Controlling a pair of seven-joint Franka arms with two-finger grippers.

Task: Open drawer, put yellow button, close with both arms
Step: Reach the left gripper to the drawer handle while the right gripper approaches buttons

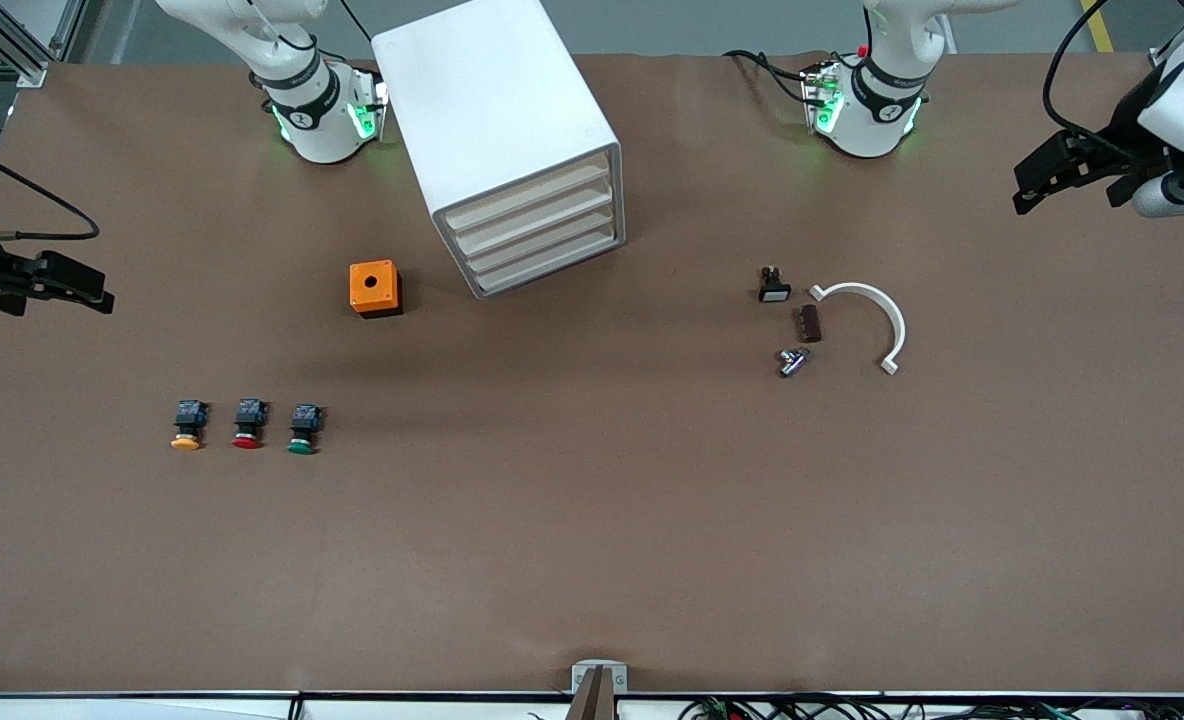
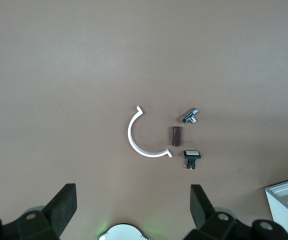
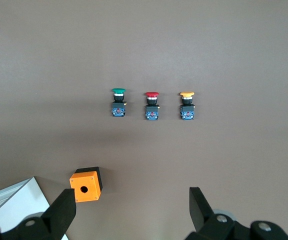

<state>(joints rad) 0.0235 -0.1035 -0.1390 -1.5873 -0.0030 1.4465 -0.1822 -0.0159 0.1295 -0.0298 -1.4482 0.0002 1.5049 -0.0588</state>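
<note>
The white cabinet (image 1: pixel 497 110) stands between the two arm bases with its four drawers shut. The drawer (image 1: pixel 530 203) is the uppermost. The yellow button (image 1: pixel 187 425) lies on the table at the right arm's end, first in a row with a red-capped (image 1: pixel 248 423) and a green-capped button (image 1: pixel 303 428). It also shows in the right wrist view (image 3: pixel 187 105). My right gripper (image 1: pixel 97 295) hangs open and empty over the right arm's end of the table, apart from the buttons. My left gripper (image 1: pixel 1027 195) hangs open and empty over the left arm's end. Both show wide open in their wrist views, right (image 3: pixel 133 207) and left (image 2: pixel 133 205).
An orange box with a hole (image 1: pixel 374 288) sits beside the cabinet, toward the right arm's end. Toward the left arm's end lie a white curved clip (image 1: pixel 877 320), a brown block (image 1: pixel 810 323), a metal fitting (image 1: pixel 792 361) and a small white-capped switch (image 1: pixel 773 286).
</note>
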